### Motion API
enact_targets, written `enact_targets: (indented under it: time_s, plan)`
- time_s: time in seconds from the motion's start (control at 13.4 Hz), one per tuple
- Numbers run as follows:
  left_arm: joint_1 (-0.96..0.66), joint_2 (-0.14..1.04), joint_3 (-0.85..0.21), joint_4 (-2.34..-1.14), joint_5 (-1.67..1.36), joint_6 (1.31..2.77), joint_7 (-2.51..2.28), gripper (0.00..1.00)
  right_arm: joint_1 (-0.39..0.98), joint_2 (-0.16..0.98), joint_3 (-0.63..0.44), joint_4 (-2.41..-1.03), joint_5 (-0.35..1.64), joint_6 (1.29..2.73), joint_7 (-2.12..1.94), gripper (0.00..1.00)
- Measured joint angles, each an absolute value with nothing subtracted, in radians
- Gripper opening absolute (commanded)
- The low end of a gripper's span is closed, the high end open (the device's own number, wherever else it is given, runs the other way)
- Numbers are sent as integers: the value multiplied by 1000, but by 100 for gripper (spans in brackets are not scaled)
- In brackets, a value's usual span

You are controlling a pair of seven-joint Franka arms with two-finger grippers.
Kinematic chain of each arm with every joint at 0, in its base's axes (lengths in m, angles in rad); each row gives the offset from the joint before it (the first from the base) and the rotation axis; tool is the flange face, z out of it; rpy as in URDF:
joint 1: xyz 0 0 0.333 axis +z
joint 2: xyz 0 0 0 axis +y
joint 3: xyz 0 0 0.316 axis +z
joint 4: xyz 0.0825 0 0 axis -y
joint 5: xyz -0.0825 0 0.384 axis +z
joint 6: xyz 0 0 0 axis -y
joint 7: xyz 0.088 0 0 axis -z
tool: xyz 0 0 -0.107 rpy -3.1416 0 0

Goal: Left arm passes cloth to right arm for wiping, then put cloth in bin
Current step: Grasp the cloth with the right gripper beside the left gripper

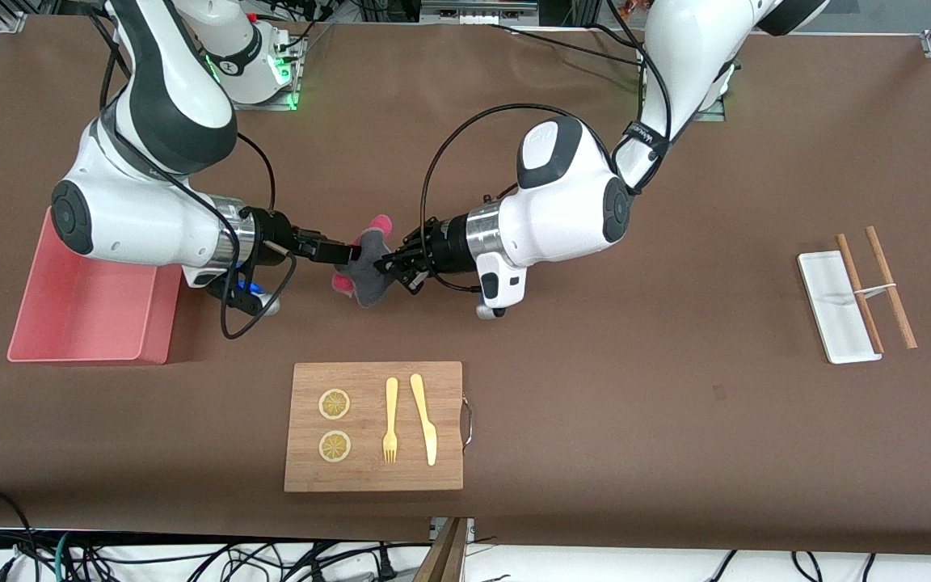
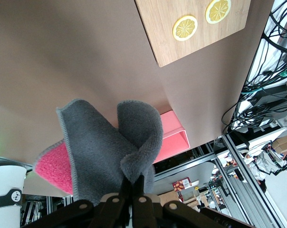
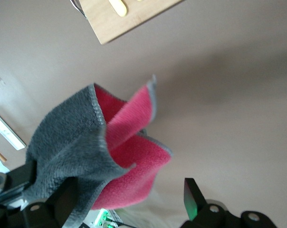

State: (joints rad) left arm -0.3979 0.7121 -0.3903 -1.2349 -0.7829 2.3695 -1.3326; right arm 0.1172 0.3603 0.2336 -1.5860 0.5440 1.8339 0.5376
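Grey-and-pink cloth (image 1: 366,267) hangs in the air over bare brown counter (image 1: 595,388), between the two grippers. Left gripper (image 1: 389,264) has its jaws pinched on one edge of the cloth. Right gripper (image 1: 342,254) meets the cloth's other edge, jaws spread wide. Pink bin (image 1: 86,303) sits toward the right arm's end, under that arm.

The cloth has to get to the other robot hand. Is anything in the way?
Nothing visible is. The soft grey and pink cloth hangs in the air, pinched by the left gripper. The right gripper is right at its other edge, fingers spread apart with a fold between them.
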Motion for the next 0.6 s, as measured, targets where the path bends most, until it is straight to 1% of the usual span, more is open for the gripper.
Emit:
enact_targets:
  time_s: [0.3, 0.45, 0.6]
  plan:
    - [-398, 712, -390, -1234, -783, 2369, -1333, 0, 103, 362, 228, -1592, 659, 1863, 475, 99]
    - [-398, 713, -390, -1234, -783, 2369, -1333, 0, 89, 360, 224, -1619, 730, 1882, 410, 99]
    - [-398, 713, -390, -1234, -783, 2369, -1333, 0, 81, 359, 221, -1646, 756, 1924, 377, 99]
